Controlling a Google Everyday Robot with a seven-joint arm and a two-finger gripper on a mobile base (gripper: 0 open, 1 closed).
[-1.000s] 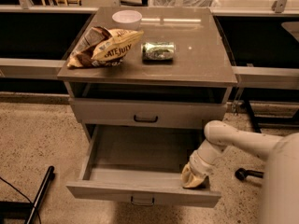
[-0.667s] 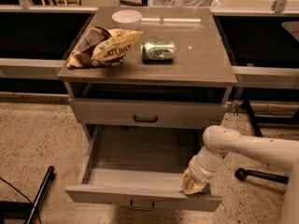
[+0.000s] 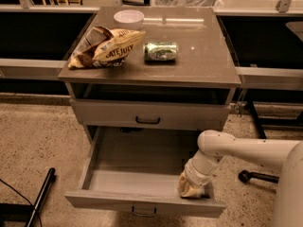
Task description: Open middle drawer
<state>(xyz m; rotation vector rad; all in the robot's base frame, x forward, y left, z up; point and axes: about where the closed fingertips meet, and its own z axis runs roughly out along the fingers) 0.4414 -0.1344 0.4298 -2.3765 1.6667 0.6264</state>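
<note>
The middle drawer (image 3: 142, 203) stands pulled far out of the grey cabinet, its flat front with a small dark handle nearest me and its bare tray interior showing. My gripper (image 3: 191, 190) reaches down on the white arm (image 3: 246, 152) from the right. It sits inside the drawer at the front right corner, against the inner side of the drawer front. The drawer above it (image 3: 147, 115) is shut, with a dark handle at its centre.
On the cabinet top (image 3: 203, 65) lie a chip bag (image 3: 105, 47), a green can on its side (image 3: 161, 51) and a white bowl (image 3: 129, 18). A dark pole (image 3: 41, 195) lies on the speckled floor at the left. A chair caster (image 3: 246, 176) is at the right.
The middle drawer has slid further out toward me. The gripper has moved with it, staying at the front right corner.
</note>
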